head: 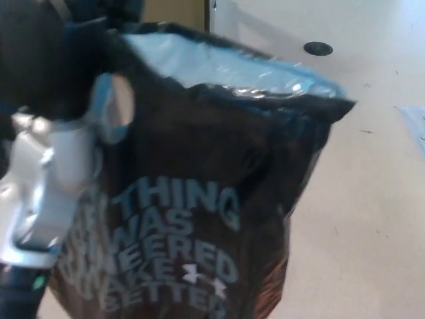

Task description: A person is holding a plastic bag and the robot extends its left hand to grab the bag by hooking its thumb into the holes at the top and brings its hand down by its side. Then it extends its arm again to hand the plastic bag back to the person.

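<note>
Left hand [40,73], blurred and dark at upper left, hooks into the plastic bag [199,199] by its top hole; finger spread cannot be told. Pale lettering shows "THING", "WAS", "BETTER" and a logo.

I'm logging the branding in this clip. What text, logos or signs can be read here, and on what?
All on the front of the black plastic bag, in pale capitals, left ends distorted by a fold in the bag:
"THING"
"WAS"
"EERED"
"KE", blurred
"BETTER", blurred and cut by the picture's edge
A small white logo mark stands by the lower lines, too blurred to name.
No other text shows.
</note>
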